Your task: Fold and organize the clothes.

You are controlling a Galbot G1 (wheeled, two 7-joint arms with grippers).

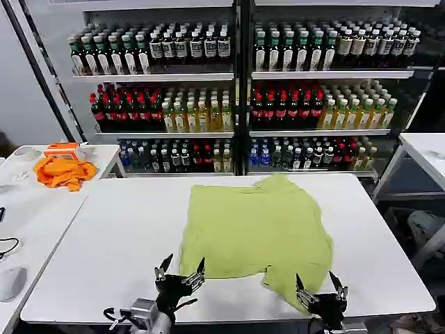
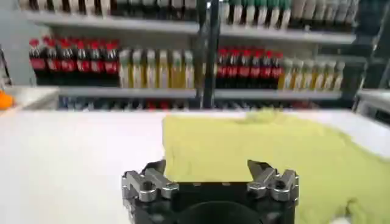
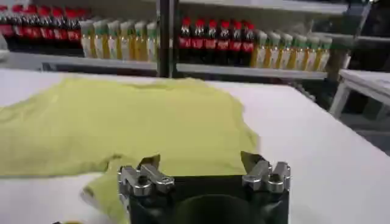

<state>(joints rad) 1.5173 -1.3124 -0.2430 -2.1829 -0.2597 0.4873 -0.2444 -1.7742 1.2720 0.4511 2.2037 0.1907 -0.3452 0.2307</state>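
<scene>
Left gripper (image 1: pixel 181 268) and right gripper (image 1: pixel 321 282) poised low, spread wide, empty, by soft rumpled green T-shirt (image 1: pixel 254 226).

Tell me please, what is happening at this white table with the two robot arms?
A lime-green short-sleeved cotton T-shirt lies spread, plain side up, on the white table, not yet folded. The left claw is open at the shirt's near left edge, and the right claw is open at its near right corner, over a sleeve. Neither one grips the fabric. A bright orange cloth lies apart on a side table, and shelves of drink bottles stand behind.
</scene>
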